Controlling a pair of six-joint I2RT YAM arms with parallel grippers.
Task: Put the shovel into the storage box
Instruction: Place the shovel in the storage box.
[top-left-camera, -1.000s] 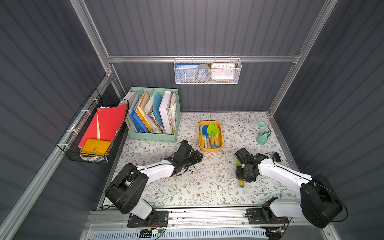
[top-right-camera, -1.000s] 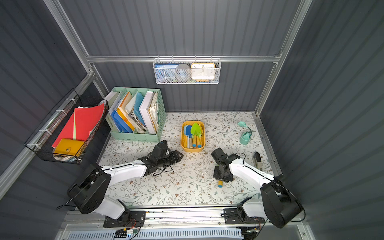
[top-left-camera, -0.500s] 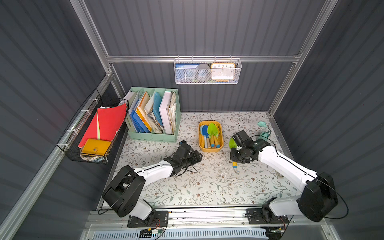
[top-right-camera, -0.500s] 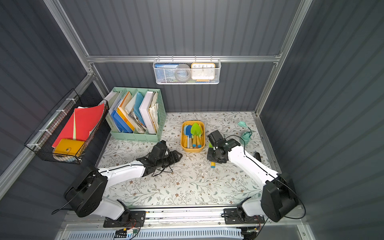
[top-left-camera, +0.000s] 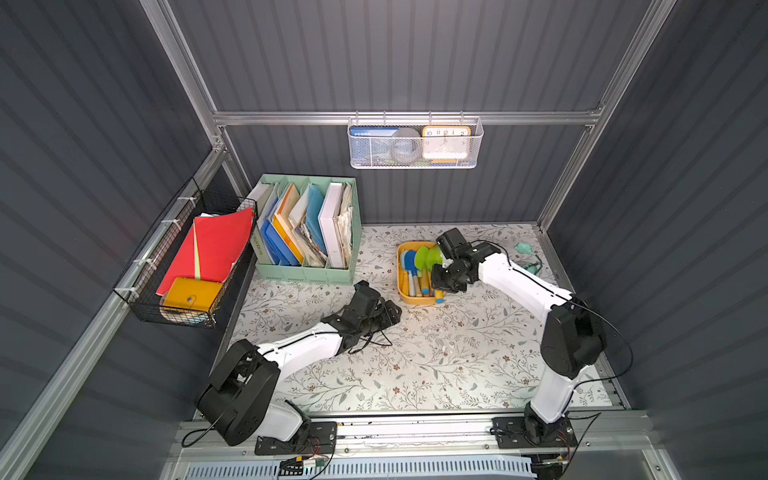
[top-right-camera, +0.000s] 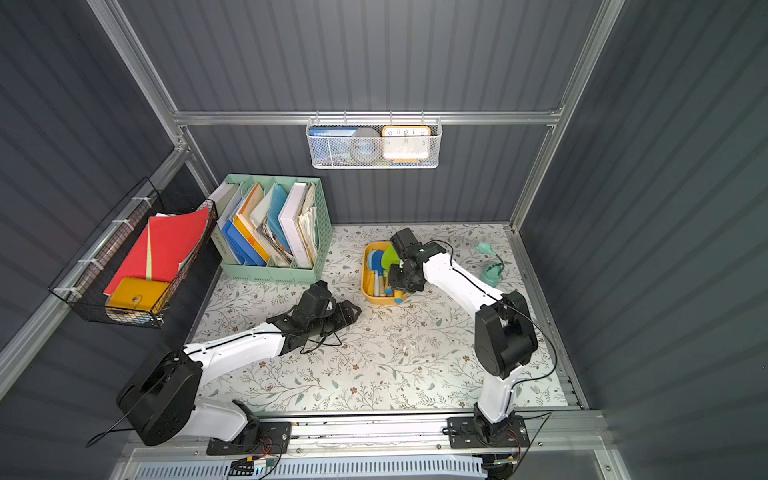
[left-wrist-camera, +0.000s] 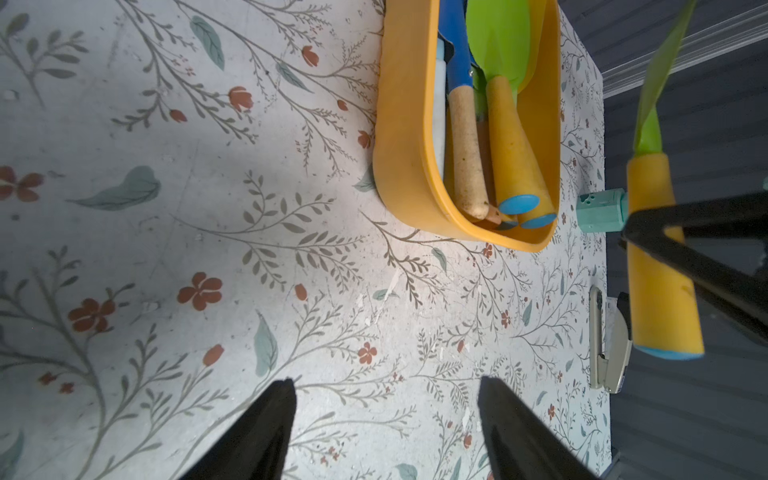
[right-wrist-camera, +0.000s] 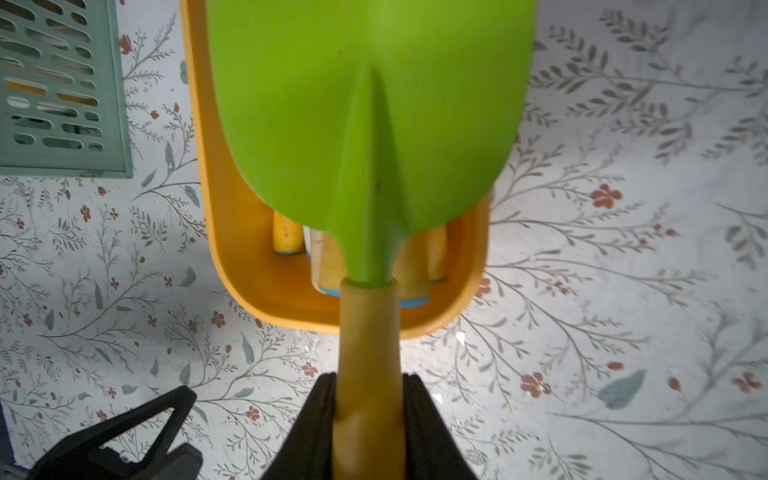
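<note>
Left side first: the mint-green file organizer (top-left-camera: 305, 274) stands well apart from the work and needs no attention. Your left gripper (left-wrist-camera: 386, 390) lies low over the table (top-left-camera: 415, 365) with its jaws spread and nothing between them, short of the storage box (right-wrist-camera: 274, 291); leave it parked there. The box sits mid-table and already holds other toy shovels, one blue-bladed (top-left-camera: 409, 262) and one green-bladed (top-left-camera: 422, 257), handles toward its near end. Your right gripper (right-wrist-camera: 368, 386) is clenched on the yellow handle of the shovel (right-wrist-camera: 370, 104). This one hangs in the air above the box: its green blade covers most of the interior, while the handle reaches back past the near rim. It looks aligned with the box's long axis. Judgement: the carry is nearly over and placement is the step in hand. Push forward a little so the handle's end clears the near rim, keep the blade in line with the long walls, come down low onto the stacked handles, and only then unclench. A high drop could tip the shovel out over the shallow wall.
</note>
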